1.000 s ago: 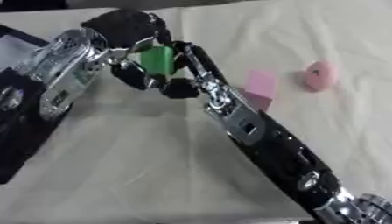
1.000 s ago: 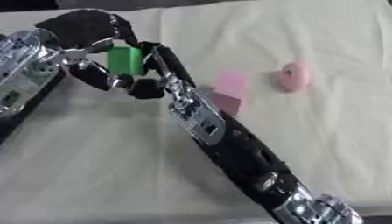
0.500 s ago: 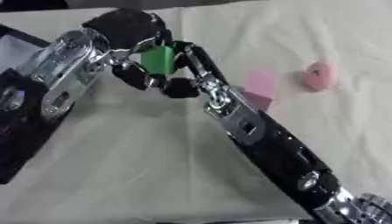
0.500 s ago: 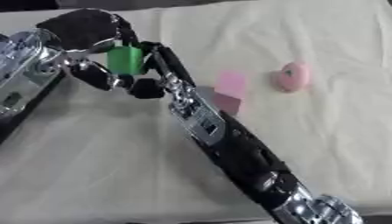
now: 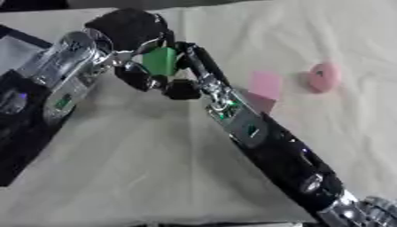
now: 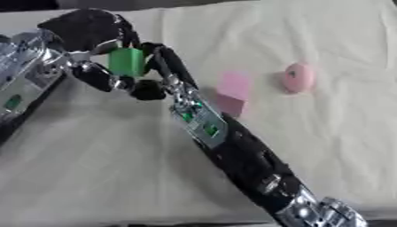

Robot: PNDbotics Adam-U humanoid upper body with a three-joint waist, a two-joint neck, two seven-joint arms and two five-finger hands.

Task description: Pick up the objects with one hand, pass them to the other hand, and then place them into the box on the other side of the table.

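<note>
Table's covered in a cream cloth [image 5: 139, 168], a bit wrinkled, with a dark strip of room past the far edge. At the left edge there's a dark box [image 5: 15, 146], only partly in view. A pink cube [image 6: 232, 91] and a round pink object [image 6: 297, 77] sit near each other, apart, right of centre.

Compared to 1 second ago, basically nothing changed: the green block [image 5: 161, 61] is in the same spot between both hands, pink stuff hasn't moved.

Right arm stretches diagonally from the lower right corner, right hand [image 5: 180, 73] with fingers curled around the green block. Left hand [image 5: 128, 31] comes in from the left, fingers curled on the block's top too, above the cloth.
</note>
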